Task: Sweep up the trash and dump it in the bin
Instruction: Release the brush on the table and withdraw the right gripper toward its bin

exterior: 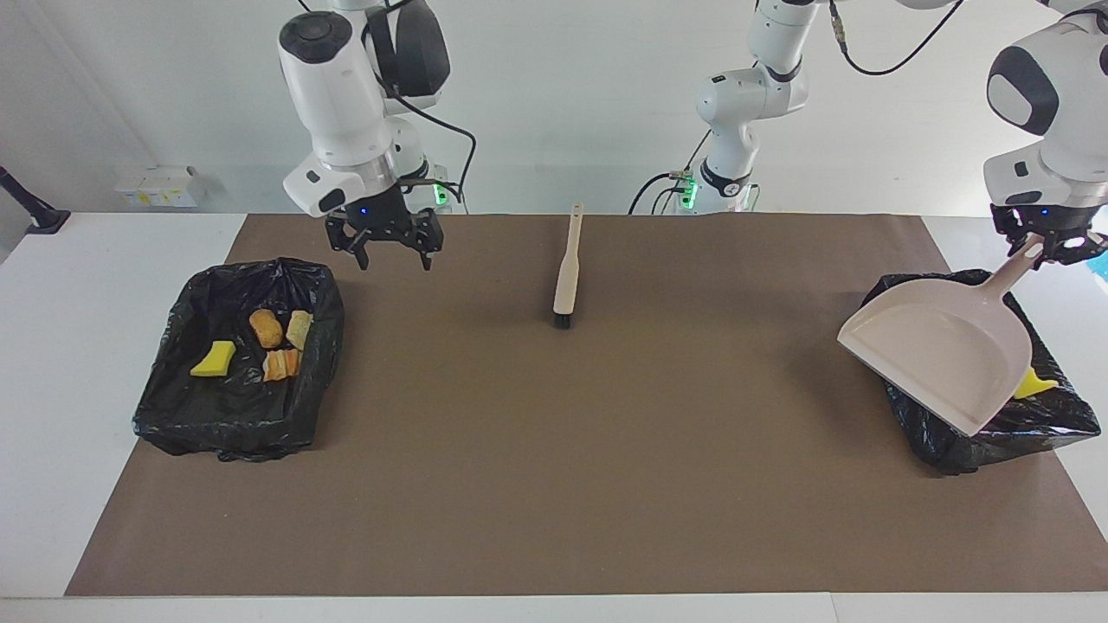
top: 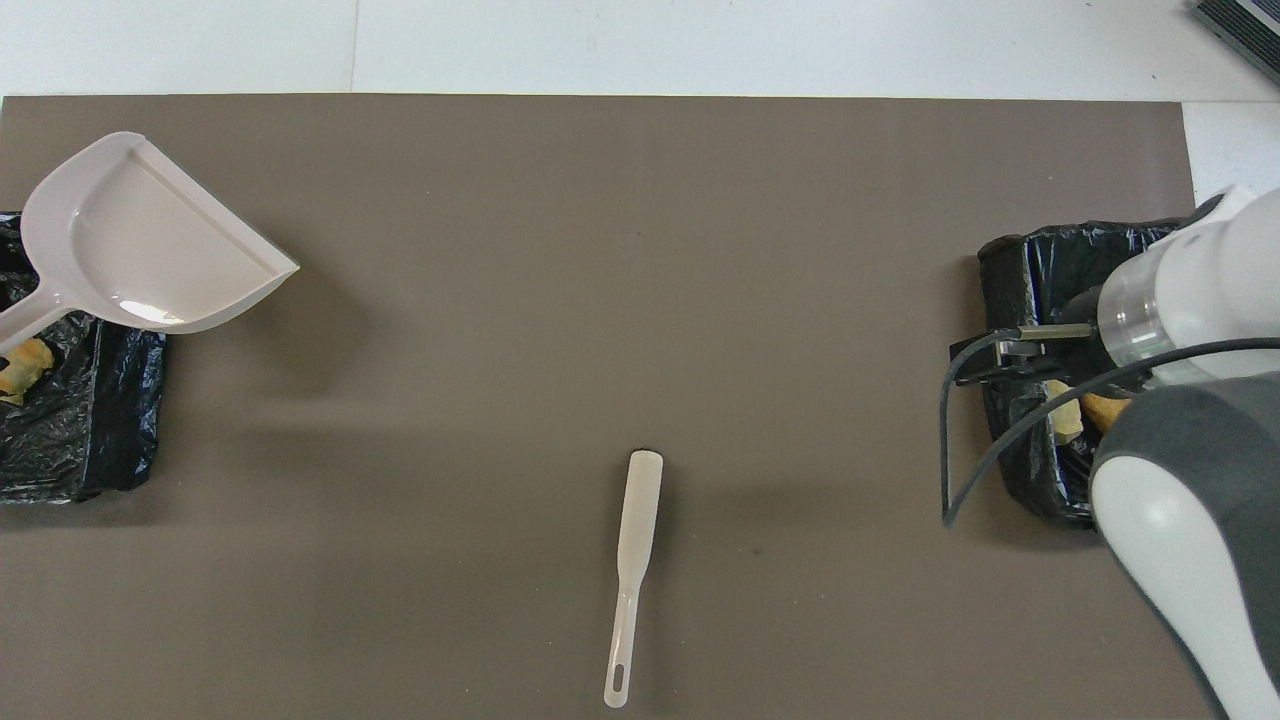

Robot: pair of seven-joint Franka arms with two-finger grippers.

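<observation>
Left pincer (exterior: pixel 1045 247) clamps handle of beige plastic dustpan (exterior: pixel 939 350), tilted above black-bagged bin (exterior: pixel 1043 426) holding yellow sponge trash (exterior: pixel 1033 383). Right pincer (exterior: pixel 389 249) wide, empty, still moving away. Judgement: dumping done; lift dustpan clear of bin rim, avoid snagging bag.

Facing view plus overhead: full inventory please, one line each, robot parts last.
Brown mat: one, covers most of the white table.
Bins: two, black-bagged, one at each end of the table.
Trash: four pieces in the bin at the right arm's end, one yellow, three tan or orange; one yellow piece and an orange one show in the other bin.
Brush: one, beige, black bristles, mid-mat.
Dustpan: one, beige, held tilted over the bin at the left arm's end.
Left gripper: shut on the dustpan handle.
Right gripper: open, raised beside its bin.
</observation>
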